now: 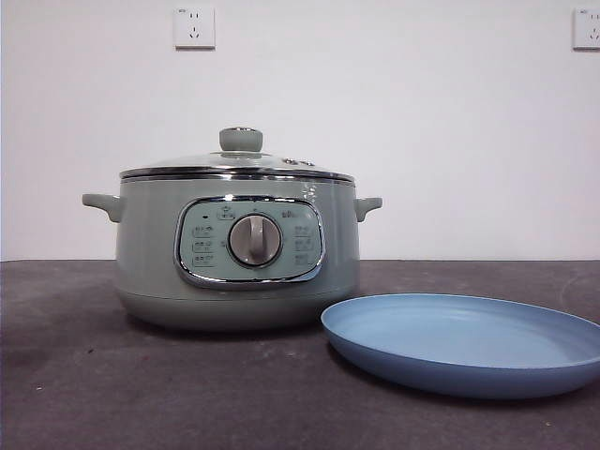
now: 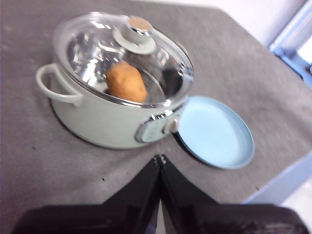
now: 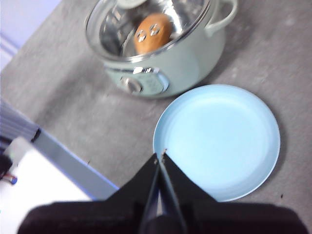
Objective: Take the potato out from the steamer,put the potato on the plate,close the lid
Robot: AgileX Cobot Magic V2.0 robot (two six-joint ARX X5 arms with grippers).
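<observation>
Front view says I haven't started: lid (image 1: 240, 157) still on the steamer (image 1: 237, 253), potato (image 2: 126, 81) inside, plate (image 1: 466, 342) bare at right, both my grippers (image 2: 160, 158) (image 3: 160, 155) closed and empty.

Counted: one steamer (image 1: 238, 258), one lid (image 1: 239, 161), one potato (image 2: 126, 81) (under the glass), one plate (image 1: 464, 342), two wall sockets (image 1: 194, 27).

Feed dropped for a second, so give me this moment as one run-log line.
lid: on pot | potato: inside pot | plate: bare, beside pot | left tool: shut, away | right tool: shut, away
</observation>
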